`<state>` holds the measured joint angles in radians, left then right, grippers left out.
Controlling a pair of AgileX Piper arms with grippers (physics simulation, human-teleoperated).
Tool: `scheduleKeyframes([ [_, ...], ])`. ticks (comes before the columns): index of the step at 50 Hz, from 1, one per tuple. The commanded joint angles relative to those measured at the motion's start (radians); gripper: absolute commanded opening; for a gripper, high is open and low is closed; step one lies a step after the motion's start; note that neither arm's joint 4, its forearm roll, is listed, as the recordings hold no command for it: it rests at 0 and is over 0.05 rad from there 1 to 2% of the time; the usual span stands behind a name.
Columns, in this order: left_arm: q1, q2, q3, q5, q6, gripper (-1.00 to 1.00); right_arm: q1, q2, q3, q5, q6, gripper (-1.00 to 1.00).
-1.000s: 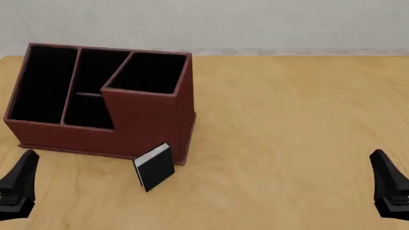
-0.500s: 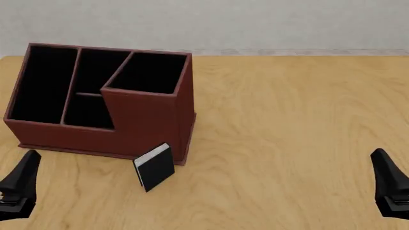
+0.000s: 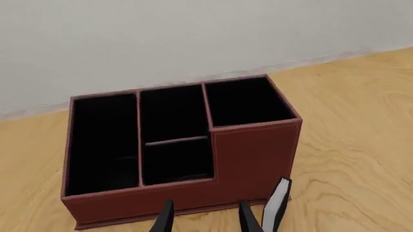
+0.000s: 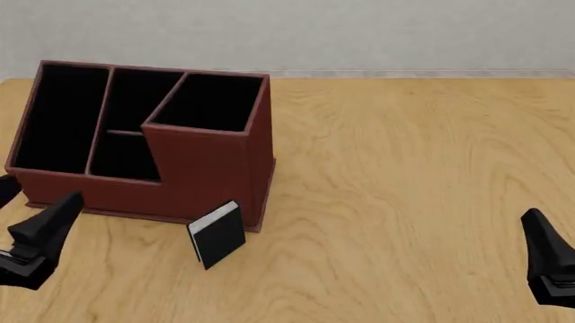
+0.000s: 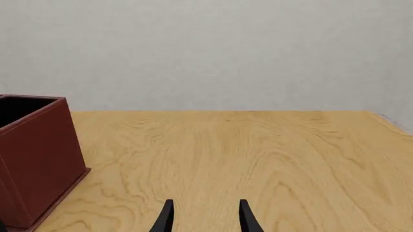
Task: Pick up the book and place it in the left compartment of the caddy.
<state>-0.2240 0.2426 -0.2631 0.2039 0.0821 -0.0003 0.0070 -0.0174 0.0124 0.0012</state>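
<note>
Though no readable writing shows on anything, the near edge of the front view holds both arms low: the left claw (image 4: 36, 235) at eight o'clock, tilted toward the caddy (image 4: 211, 171), fingers (image 3: 166, 220) apart and empty; the right claw (image 4: 546, 259) at four o'clock, fingertips likewise spread. Just past them, the book (image 4: 217, 235), thin and black with a white page edge, stands upright on the tabletop (image 4: 413, 175) touching the caddy's front base. Farther off, the left compartment (image 4: 58, 118) runs long, narrow and black-lined at ten o'clock.
</note>
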Motion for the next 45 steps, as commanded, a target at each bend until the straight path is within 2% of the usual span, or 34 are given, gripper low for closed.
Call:
scheduleKeyframes([
  [1, -0.121, 0.151, -0.174, 0.170, 0.041, 1.00, 0.000, 0.000, 0.007, -0.007, 0.000, 1.00],
  [3, -0.144, 0.174, -0.203, 0.199, 0.069, 1.00, 0.000, 0.000, 0.007, -0.007, 0.000, 1.00],
  [8, -0.164, 0.241, -0.282, 0.258, 0.075, 1.00, 0.000, 0.000, 0.007, -0.007, 0.000, 1.00],
  [10, -0.178, 0.272, -0.298, 0.276, 0.101, 1.00, 0.000, 0.000, 0.007, -0.007, 0.000, 1.00],
  [18, -0.244, 0.353, -0.326, 0.363, 0.135, 1.00, 0.000, 0.000, 0.007, -0.007, 0.000, 1.00],
  [22, -0.247, 0.378, -0.339, 0.402, 0.188, 1.00, 0.000, 0.000, 0.007, -0.007, 0.000, 1.00],
  [36, -0.293, 0.479, -0.386, 0.430, 0.186, 1.00, 0.000, 0.000, 0.007, -0.007, 0.000, 1.00],
  [41, -0.353, 0.531, -0.401, 0.410, 0.132, 1.00, 0.000, 0.000, 0.007, -0.007, 0.000, 1.00],
  [45, -0.321, 0.552, -0.391, 0.375, 0.149, 1.00, 0.000, 0.000, 0.007, -0.007, 0.000, 1.00],
])
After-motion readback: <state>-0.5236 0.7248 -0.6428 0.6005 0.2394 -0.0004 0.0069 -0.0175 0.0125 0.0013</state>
